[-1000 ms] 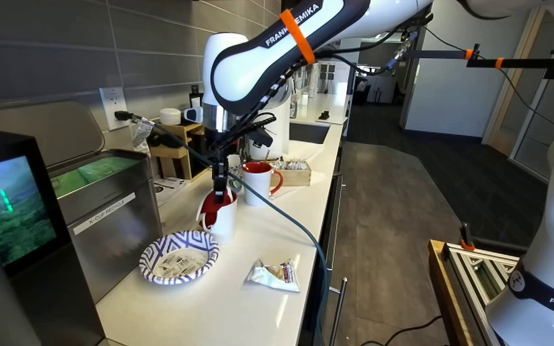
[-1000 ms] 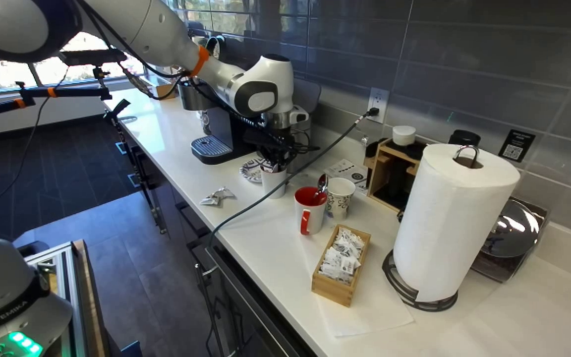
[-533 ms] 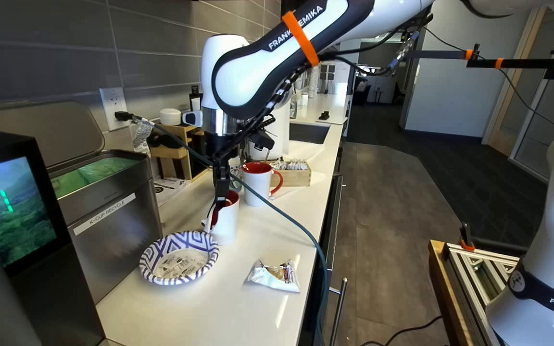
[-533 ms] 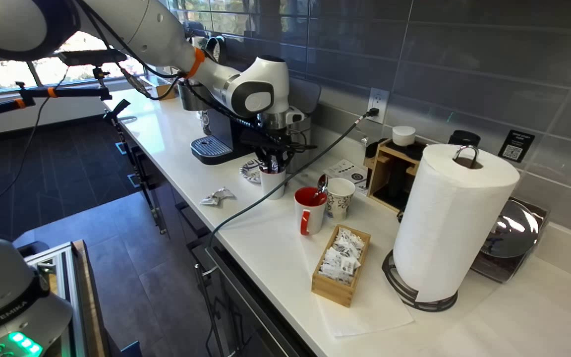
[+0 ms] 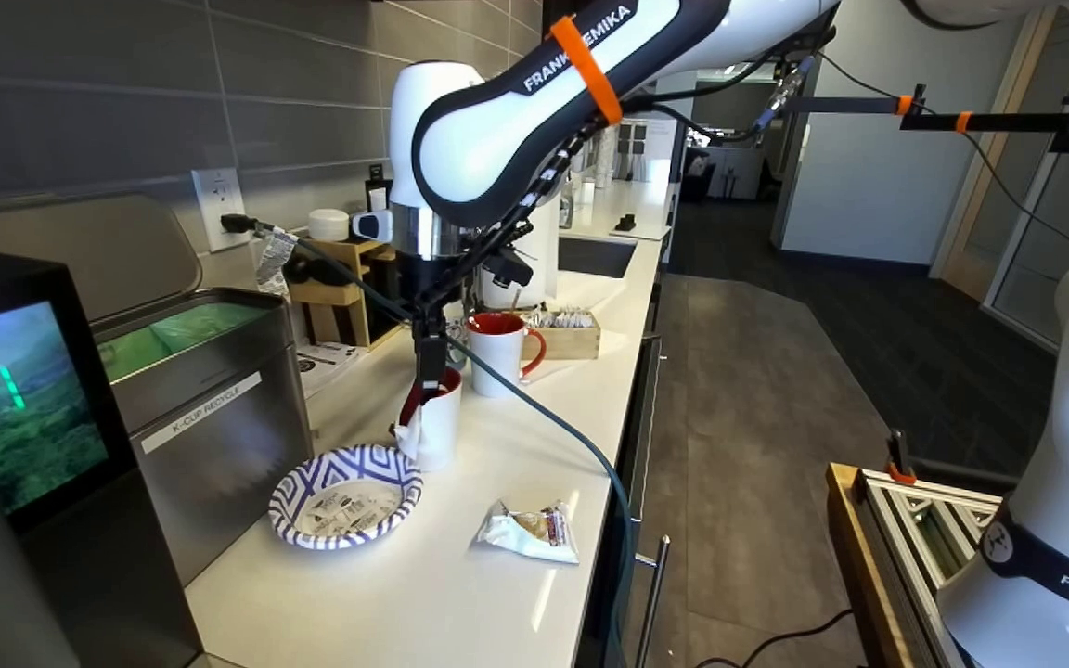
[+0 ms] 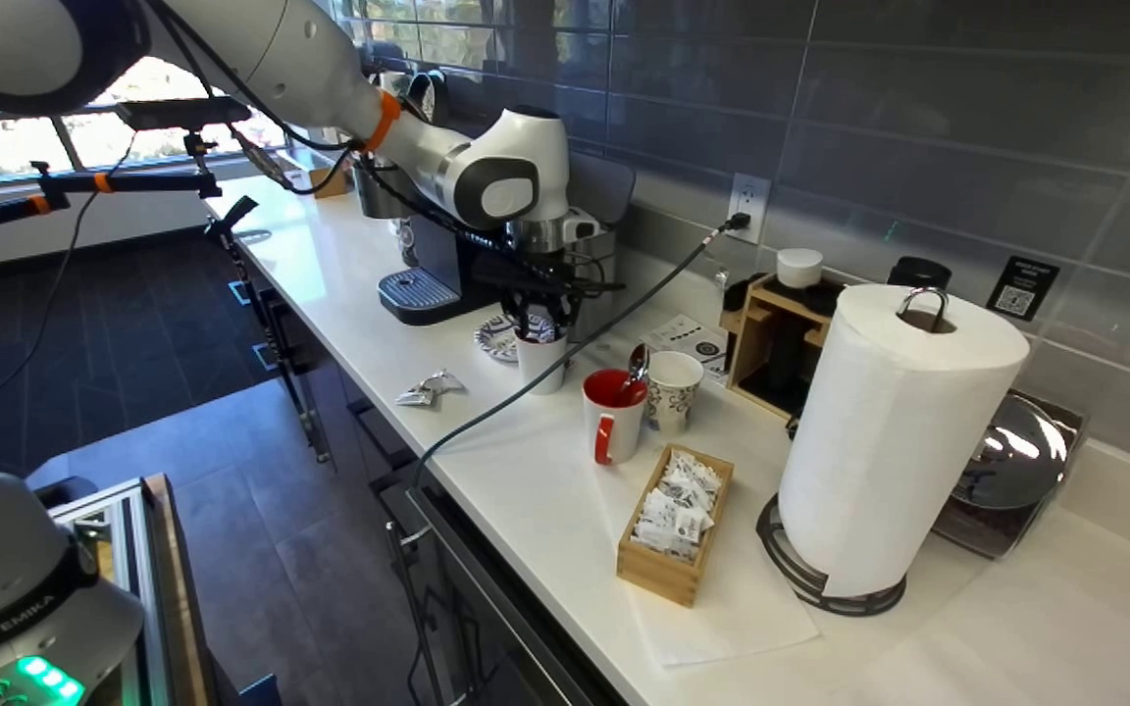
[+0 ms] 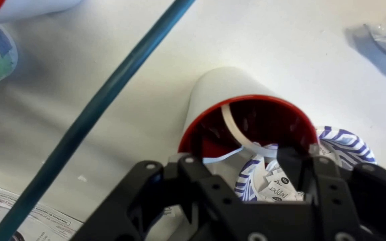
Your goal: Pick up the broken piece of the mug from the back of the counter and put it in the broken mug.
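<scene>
The broken mug (image 5: pixel 440 434) stands upright on the counter (image 5: pixel 460 594), white outside and red inside, its jagged low side facing the paper bowl. Inside it rests the broken piece of the mug (image 7: pixel 235 129), whose pale curved edge crosses the mouth in the wrist view; a white part (image 5: pixel 411 438) juts out at the gap. Over the mouth my gripper (image 7: pixel 244 152) points down with its jaws apart, fingers spread on either side of the opening. One end of the shard meets the outline of the right-hand finger (image 7: pixel 290 164); whether they touch I cannot tell.
A blue cable (image 7: pixel 94 107) slants across the counter close to the mug. Beside it stand a whole mug (image 6: pixel 612 427) with a red handle and a paper cup (image 6: pixel 673 392). A patterned paper bowl (image 5: pixel 367 462), a snack packet (image 5: pixel 527 532) and a metal bin (image 5: pixel 219 445) are also near.
The jaws have spread from a narrow closure around the shard. The shard has turned, its red face swinging away and white showing at the mug's gap. My gripper has shifted slightly.
</scene>
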You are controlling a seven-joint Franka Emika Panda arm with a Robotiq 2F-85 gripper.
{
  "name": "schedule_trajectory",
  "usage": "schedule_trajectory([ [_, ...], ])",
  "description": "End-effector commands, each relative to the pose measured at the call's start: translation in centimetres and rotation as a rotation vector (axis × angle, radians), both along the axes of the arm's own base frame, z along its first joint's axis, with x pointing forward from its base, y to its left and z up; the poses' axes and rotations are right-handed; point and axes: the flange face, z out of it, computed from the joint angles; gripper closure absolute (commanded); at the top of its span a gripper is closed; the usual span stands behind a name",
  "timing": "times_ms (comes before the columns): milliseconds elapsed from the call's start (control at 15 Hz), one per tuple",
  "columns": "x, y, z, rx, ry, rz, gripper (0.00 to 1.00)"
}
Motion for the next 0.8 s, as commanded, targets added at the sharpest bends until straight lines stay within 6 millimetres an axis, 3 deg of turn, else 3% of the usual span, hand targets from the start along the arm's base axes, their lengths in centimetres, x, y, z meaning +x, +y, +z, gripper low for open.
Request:
schedule_trajectory([
  [0,-0.4,0.2,1.6,0.039,-0.025,-0.039,0.1],
  [400,-0.4,0.6,4.3,0.117,-0.055,-0.084,0.16],
  [467,-0.5,0.6,4.5,0.124,-0.055,-0.089,0.24],
  [533,-0.5,0.8,4.5,0.126,-0.054,-0.093,0.49],
  [600,-0.6,0.9,4.3,0.12,-0.058,-0.094,0.5],
  [733,-0.7,1.0,4.1,0.112,-0.054,-0.096,0.66],
])
